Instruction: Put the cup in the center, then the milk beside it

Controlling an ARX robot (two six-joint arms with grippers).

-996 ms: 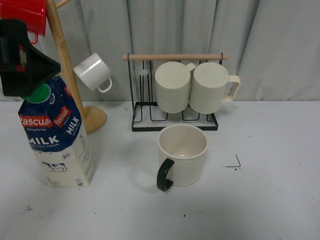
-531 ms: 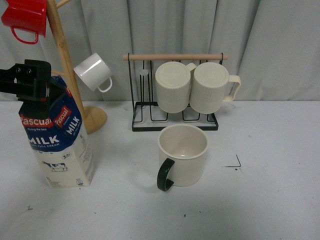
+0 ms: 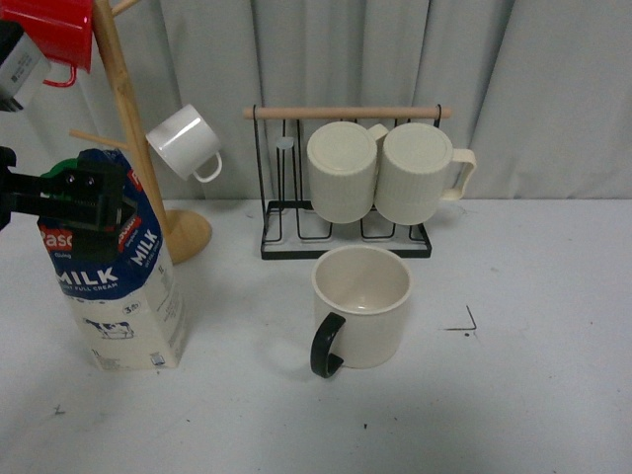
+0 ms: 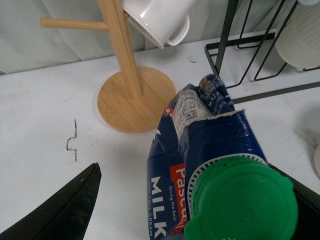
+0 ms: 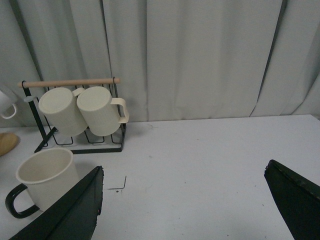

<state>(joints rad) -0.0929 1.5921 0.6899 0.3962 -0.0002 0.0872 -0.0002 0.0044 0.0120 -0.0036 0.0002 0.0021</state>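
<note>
- Lower than a second ago, the left gripper [image 3: 83, 197] has come down from above the milk carton [image 3: 120, 296] to the level of its top; carton and cup have not shifted.
- Its jaws are spread and sit on either side of the carton's folded top and green cap [image 4: 241, 202]; the left wrist view shows one black finger [image 4: 62, 212] clear of the carton. Whether the other touches it I cannot tell.
- The carton stands on the white table [image 3: 533, 395] at the left, just in front of the round base of the wooden mug tree [image 3: 126, 109].
- The cup [image 3: 360, 308] stands upright and empty near the middle of the table, well apart from the carton, its black handle [image 3: 325, 346] turned toward the front left.
- Just behind the cup is a black wire rack [image 3: 296, 212] holding two ribbed mugs [image 3: 377, 173] upside down.
- A white mug [image 3: 183, 141] and a red mug [image 3: 54, 25] hang on the tree.
- The right gripper [image 5: 184, 167] is released, jaws wide with nothing between them, over bare table to the right of the cup.
</note>
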